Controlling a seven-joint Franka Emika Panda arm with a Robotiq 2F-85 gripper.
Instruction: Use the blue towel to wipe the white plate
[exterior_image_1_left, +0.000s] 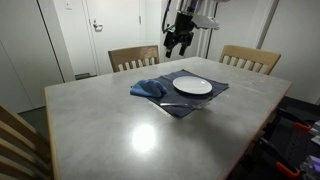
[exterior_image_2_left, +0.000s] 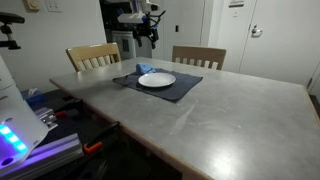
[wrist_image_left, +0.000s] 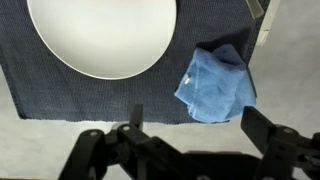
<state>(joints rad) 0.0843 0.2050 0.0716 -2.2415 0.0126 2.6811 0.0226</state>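
A white plate lies on a dark blue placemat on the grey table; it shows in both exterior views and in the wrist view. A crumpled blue towel lies beside the plate, partly on the mat's edge. My gripper hangs well above the table, over the towel and plate. In the wrist view its fingers are spread wide and hold nothing.
A fork or similar utensil lies on the mat's near edge. Two wooden chairs stand at the far side of the table. Equipment sits beside the table.
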